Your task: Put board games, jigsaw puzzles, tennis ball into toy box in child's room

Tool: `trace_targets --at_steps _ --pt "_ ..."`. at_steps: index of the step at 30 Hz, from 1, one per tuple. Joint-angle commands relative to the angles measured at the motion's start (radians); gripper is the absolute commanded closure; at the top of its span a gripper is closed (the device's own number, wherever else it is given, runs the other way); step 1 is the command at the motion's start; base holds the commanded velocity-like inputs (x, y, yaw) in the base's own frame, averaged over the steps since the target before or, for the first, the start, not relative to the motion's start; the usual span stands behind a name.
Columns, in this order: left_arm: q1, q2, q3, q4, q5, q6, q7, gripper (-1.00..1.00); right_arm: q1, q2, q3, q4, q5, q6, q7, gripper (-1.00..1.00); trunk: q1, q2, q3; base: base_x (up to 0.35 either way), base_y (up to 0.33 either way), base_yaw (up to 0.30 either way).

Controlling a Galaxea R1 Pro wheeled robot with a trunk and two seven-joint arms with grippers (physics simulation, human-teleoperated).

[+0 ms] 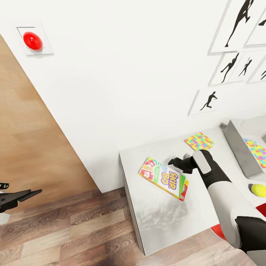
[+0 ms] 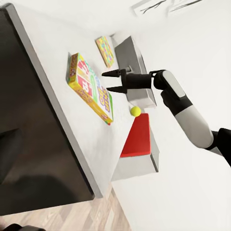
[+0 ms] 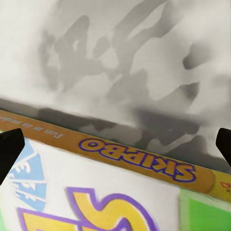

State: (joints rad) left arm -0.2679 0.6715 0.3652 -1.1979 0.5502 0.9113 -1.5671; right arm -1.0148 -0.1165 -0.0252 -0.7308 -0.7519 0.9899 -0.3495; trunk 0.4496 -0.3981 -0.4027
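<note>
SKIP-BO box [image 1: 163, 178] lies flat on the bench [image 1: 162, 221], near its back-left corner, long axis diagonal: one short end points toward the wall w/ the silhouette pictures, the other toward the bench's front edge. Lettering reads across that long axis. In the right wrist view the box's orange side edge [image 3: 144, 161], printed SKIP-BO, runs across w/ mottled grey bench top beyond it.

Right end effector [image 1: 173, 162] hovers just above the box's wall-side long edge, fingers spread apart, nothing between them; the left wrist view shows both dark fingers [image 2: 113, 74] parted over the box [image 2: 90, 88].

Rel. to the box: one jigsaw puzzle [image 1: 198, 141] lies flat on the bench toward the wall; toy box [image 1: 236, 147] stands further right, w/ a second puzzle square [image 1: 256, 151] inside it; tennis ball [image 1: 258, 190] sits on the bench right of the box, just in front of the toy box.

Left end effector [image 1: 22, 195] hangs well left of the bench over the wood floor [image 1: 74, 229]; can't tell how far open.
</note>
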Motion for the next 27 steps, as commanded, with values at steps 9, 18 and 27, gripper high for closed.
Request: trace_targets --at_steps 9,18,27 --pt "-0.001 0.000 0.003 0.000 0.000 0.011 -0.004 -1.00 -0.001 0.001 -0.001 -0.001 -0.010 0.003 -0.010 -1.00 0.000 -0.002 -0.012 -0.089 0.073 0.000" --pt "-0.001 0.000 0.004 0.000 0.000 0.011 -0.004 -1.00 -0.001 0.004 -0.001 -0.001 -0.010 0.003 -0.009 -1.00 0.000 -0.002 -0.013 -0.014 0.014 0.000" --pt "-0.001 0.000 0.005 0.000 0.001 0.011 -0.004 -1.00 -0.001 0.004 -0.001 -0.002 -0.010 0.003 -0.009 -1.00 0.000 -0.002 -0.013 -0.062 0.060 0.000"
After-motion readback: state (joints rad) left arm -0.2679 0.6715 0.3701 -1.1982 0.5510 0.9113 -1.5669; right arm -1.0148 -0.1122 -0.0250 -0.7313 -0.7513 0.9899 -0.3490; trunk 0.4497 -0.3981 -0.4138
